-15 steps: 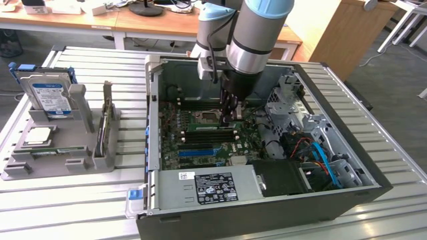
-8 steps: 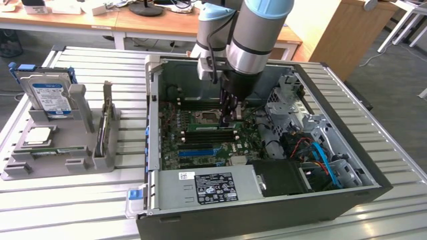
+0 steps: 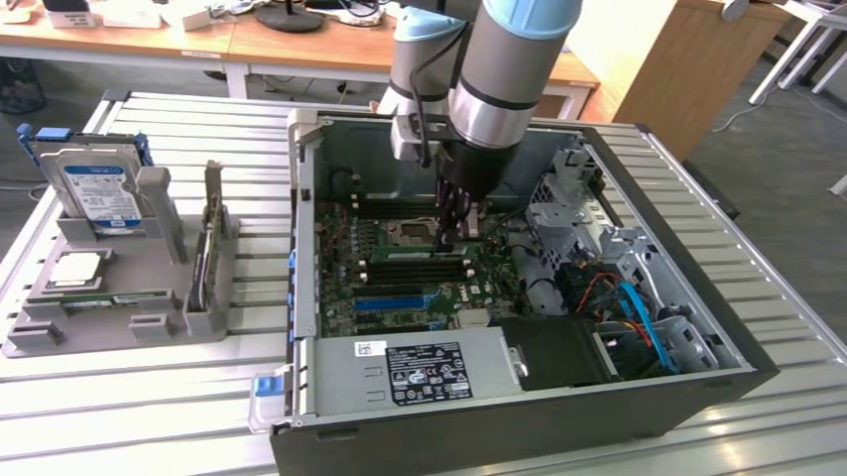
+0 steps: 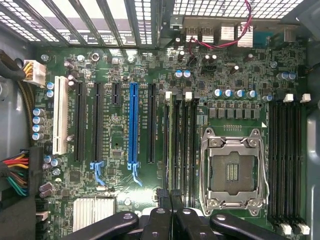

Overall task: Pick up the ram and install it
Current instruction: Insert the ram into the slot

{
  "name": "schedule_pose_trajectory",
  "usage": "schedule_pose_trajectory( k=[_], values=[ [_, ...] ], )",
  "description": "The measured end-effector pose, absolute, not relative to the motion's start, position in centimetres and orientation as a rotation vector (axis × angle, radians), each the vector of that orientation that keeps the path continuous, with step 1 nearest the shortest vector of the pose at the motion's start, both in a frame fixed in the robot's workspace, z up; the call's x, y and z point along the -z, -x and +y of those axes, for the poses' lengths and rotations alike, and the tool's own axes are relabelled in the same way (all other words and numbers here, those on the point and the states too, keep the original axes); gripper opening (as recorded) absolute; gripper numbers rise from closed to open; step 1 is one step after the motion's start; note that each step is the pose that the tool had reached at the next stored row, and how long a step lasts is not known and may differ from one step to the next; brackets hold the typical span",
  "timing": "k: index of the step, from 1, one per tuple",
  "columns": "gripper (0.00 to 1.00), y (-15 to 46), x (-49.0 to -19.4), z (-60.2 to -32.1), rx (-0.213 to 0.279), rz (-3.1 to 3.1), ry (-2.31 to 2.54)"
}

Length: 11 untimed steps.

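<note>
One ram [image 4: 175, 145]: edge-on at the slots [image 4: 190, 145], just beside the socket [image 4: 232, 172].
Gripper [image 4: 168, 196]: fingers nearly closed, apparently pinching the ram's top edge.
Handling: likely light, stiff, fragile; grip the bare edges, not the chips or contacts.

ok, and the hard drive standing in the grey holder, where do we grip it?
Take the hard drive by its exposed upper part, pinching across the thin dimension, label face to back. Come straight down from above: it stands upright on edge and the grey holder wraps its lower part, so probably only the top is free.
</note>
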<state>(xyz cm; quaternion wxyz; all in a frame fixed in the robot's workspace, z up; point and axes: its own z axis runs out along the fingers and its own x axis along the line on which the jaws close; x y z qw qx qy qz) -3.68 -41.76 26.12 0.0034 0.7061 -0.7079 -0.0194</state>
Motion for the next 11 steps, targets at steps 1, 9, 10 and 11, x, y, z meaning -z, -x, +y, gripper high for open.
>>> schedule_pose_trajectory(
  k=[1,9,10,11],
  values=[
    [0.12,3.68,-26.06,-41.76,0.061,-2.219,-2.213],
    [0.12,3.69,-25.7,-41.77,0.06,-2.217,-2.214],
    [0.12,3.69,-25.69,-41.77,0.06,-2.217,-2.214],
    [0.12,3.69,-25.67,-41.76,0.06,-2.217,-2.214]
  ],
)
